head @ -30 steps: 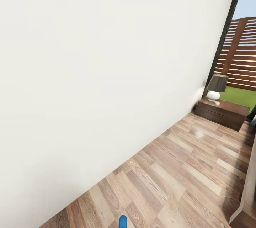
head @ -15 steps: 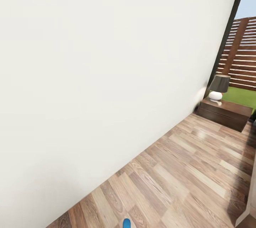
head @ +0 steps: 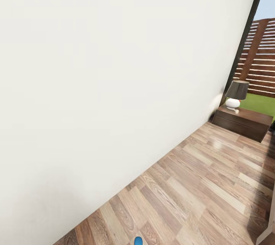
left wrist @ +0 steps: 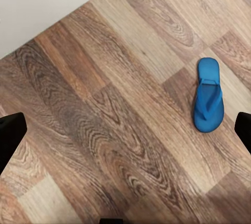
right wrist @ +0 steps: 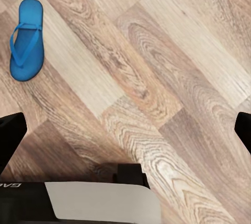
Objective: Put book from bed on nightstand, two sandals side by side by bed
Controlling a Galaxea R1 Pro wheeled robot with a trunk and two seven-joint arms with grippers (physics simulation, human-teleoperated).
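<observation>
A: Where is the sandal?

B: One blue sandal [left wrist: 209,96] lies flat on the wood-plank floor [left wrist: 104,130], strap side up. The right wrist view shows it too [right wrist: 26,41], and its tip sits at the lower edge of the head view [head: 138,241].

A: And the jaws?

B: The left gripper [left wrist: 125,135] has its jaws wide apart, with nothing between them. The right gripper [right wrist: 125,135] is the same (only dark fingertips [right wrist: 10,140] show at the edges).

A: What is around?

B: A white wall [head: 107,84] runs beside the floor. Far along it stands a nightstand [head: 242,122] with a lamp [head: 236,94] on its worktop, near the window [head: 259,57].
</observation>
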